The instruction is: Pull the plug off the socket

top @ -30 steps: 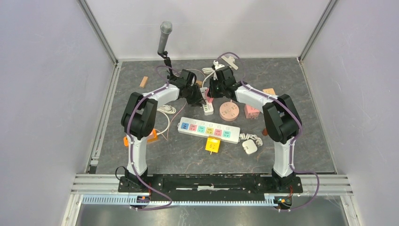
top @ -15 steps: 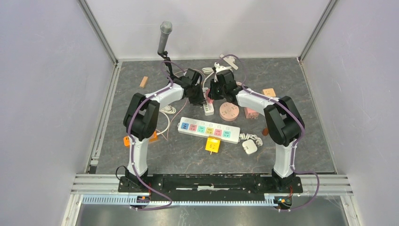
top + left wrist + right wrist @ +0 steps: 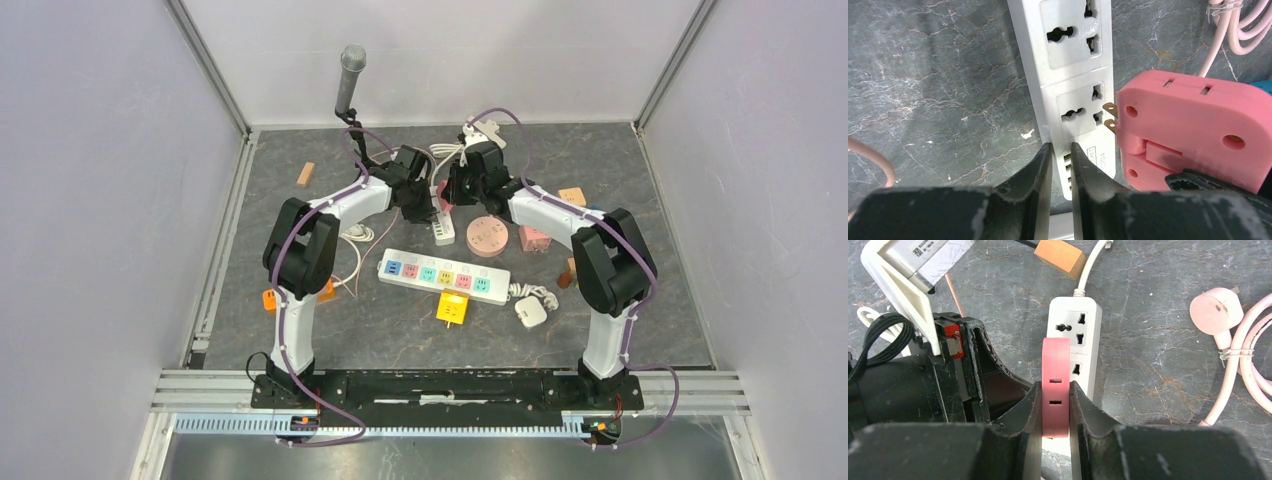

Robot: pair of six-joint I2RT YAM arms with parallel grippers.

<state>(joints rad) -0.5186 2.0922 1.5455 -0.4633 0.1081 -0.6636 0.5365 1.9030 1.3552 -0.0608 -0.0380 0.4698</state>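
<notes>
At the back of the table, the right gripper (image 3: 1055, 390) pinches the pink plug (image 3: 1055, 362) by its flat sides. The plug is held edge-up, its long axis running along the white power strip (image 3: 1083, 330). Its two prongs (image 3: 1108, 107) are bare and point sideways across the strip's socket face. The left gripper (image 3: 1060, 150), fingers pressed nearly together, sits at the strip's end.

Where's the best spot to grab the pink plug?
By its two broad flat faces, coming from the end away from the prongs. The pink plug is a thin slab, so fingers sit flat on it, as the right gripper does, and the pull runs straight off the white power strip.
</notes>
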